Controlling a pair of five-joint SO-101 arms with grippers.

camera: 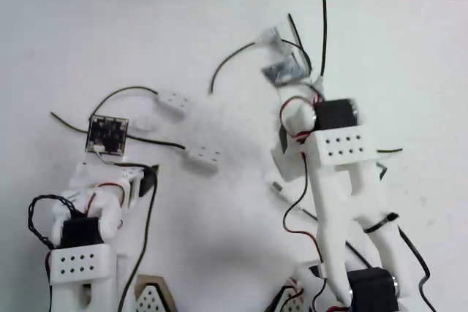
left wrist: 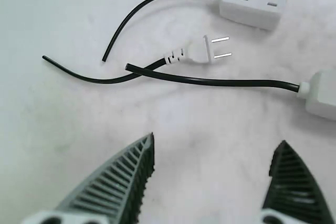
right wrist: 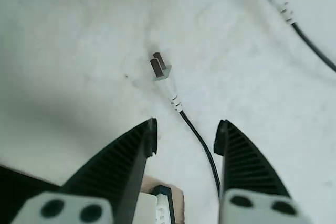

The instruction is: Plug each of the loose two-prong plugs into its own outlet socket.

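Left gripper (left wrist: 217,140) hangs over the white table (left wrist: 52,129), jaws spread wide, nothing between them. Just ahead of it there's one loose plug (left wrist: 202,52), white, lying flat, both prongs bare. One outlet socket (left wrist: 252,3) sits just beyond the prongs, not touching them, slots facing up. The other socket (left wrist: 321,94) is off to the side of the plug, and its black cord (left wrist: 210,81) crosses the plug's own cord. In the high view I see both sockets lying between the two arms, closer to the left one.

Right gripper (right wrist: 187,123) is open too, less wide than the left, and it's got hold of nothing. The second plug (right wrist: 161,72) lies on the table just past its fingertips, prongs pointing away from the gripper. Its dark cord (right wrist: 202,145) runs back between the two fingers; I can't tell if it touches either one.
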